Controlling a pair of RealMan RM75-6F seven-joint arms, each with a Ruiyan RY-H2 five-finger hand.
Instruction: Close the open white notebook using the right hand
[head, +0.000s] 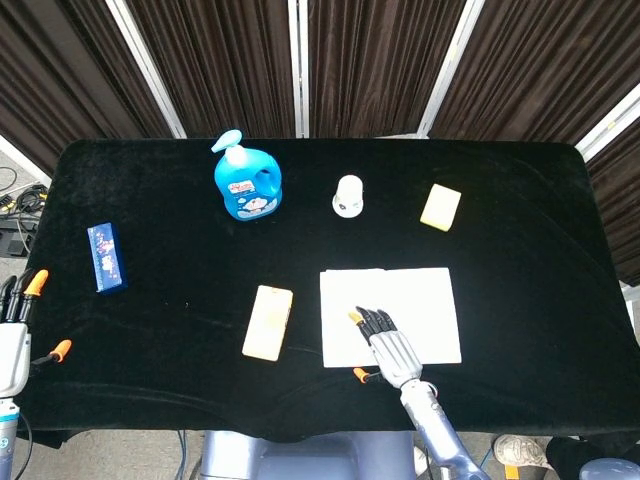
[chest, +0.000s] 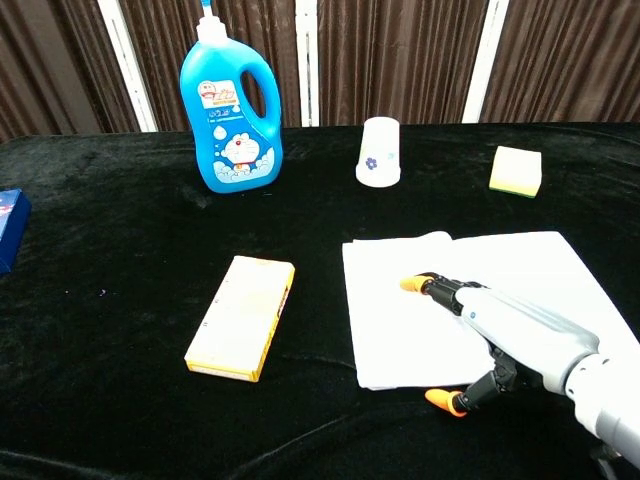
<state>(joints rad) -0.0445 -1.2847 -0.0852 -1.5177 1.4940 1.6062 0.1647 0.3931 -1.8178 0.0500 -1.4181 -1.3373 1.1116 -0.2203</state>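
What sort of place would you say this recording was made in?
Probably a robot test or recording booth: a black-draped table, dark curtains behind it, and unrelated household props such as a detergent bottle and white notebook.

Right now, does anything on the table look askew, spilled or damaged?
Nothing spilled or damaged. The white notebook lies open and flat, with the right hand over its left page. The only unevenness is a slight lift in the left page's top edge near the spine.
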